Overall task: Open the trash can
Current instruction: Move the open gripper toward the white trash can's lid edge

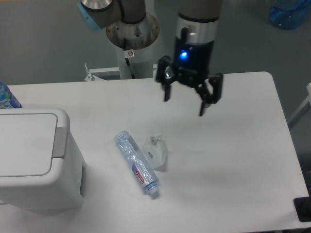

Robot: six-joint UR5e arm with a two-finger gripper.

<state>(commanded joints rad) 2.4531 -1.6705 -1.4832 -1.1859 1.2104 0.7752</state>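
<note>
Partly cropped trash can, gripper blurred

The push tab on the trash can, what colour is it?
Grey, against the white trash can; the push tab shows clearly in the fixed camera view.

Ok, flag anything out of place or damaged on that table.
A crushed clear bottle lies flat on the table, touching a crumpled white scrap. The trash can stands closed and looks intact.

A single fixed camera looks down from high in front across the table toward the arm's base.
</note>
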